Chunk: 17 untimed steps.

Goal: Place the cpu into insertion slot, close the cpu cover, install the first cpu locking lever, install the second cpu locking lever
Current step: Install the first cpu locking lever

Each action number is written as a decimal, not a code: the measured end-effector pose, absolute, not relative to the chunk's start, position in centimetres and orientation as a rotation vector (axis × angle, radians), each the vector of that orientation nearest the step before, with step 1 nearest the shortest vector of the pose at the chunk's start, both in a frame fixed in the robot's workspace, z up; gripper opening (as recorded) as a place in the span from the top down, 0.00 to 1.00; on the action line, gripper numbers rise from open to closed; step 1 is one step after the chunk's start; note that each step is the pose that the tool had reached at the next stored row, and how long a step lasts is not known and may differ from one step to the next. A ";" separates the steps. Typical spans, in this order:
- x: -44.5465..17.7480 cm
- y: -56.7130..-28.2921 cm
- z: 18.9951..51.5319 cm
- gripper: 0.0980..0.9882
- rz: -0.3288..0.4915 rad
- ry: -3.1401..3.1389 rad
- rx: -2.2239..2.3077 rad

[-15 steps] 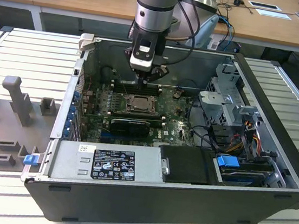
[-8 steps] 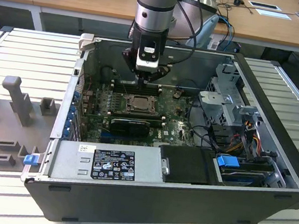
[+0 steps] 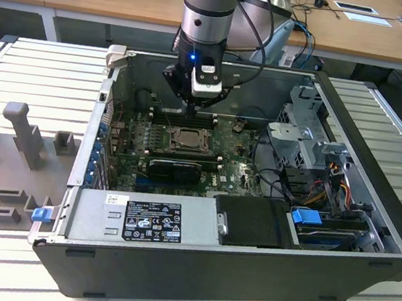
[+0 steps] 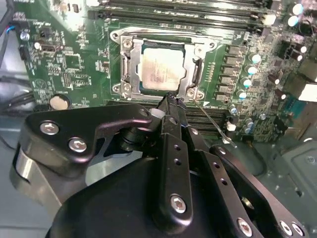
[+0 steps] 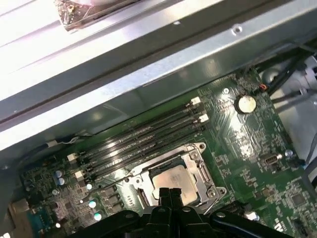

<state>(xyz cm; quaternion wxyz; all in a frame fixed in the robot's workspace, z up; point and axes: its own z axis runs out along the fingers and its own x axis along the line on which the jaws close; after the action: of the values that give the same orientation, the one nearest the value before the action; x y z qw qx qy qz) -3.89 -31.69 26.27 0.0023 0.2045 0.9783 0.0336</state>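
The cpu (image 4: 162,69) sits flat in the insertion slot (image 4: 194,74), silver face up, just beyond the tips of the pincer (image 4: 171,99). The cpu cover (image 4: 129,62) lies down around it, the chip showing through its window; whether it is latched I cannot tell. The pincer's fingers are pressed together at the socket's near corner, with nothing visible between them, and they hide that corner. A thin metal rod (image 4: 210,121) slants away from there beside the pincer, its root hidden. Print on the chip's face is too faint to read.

In the first wrist view the pincer (image 5: 171,192) cuts off the socket's near edge. Beyond the socket run long black memory slots (image 5: 143,141), with a coin battery (image 5: 245,104) off to one side.

In the exterior view the pincer (image 3: 196,106) hangs inside an open computer case (image 3: 207,276). The case holds the green board (image 3: 233,136) and, nearer the camera than the pincer, a grey power-supply box (image 3: 106,208). Its label (image 3: 153,223) is too small to make out. A metal drive cage (image 3: 308,142) and cables (image 3: 330,177) lie to the exterior view's right of the pincer.
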 end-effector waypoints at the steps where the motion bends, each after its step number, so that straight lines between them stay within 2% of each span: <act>1: -3.9 -31.7 26.3 0.99 0.107 3.068 0.622; 17: -4.2 -31.7 26.1 0.99 0.112 3.125 0.207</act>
<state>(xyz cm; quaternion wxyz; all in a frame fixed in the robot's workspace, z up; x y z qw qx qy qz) -4.19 -31.69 26.07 0.0038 0.0661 0.9972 0.0356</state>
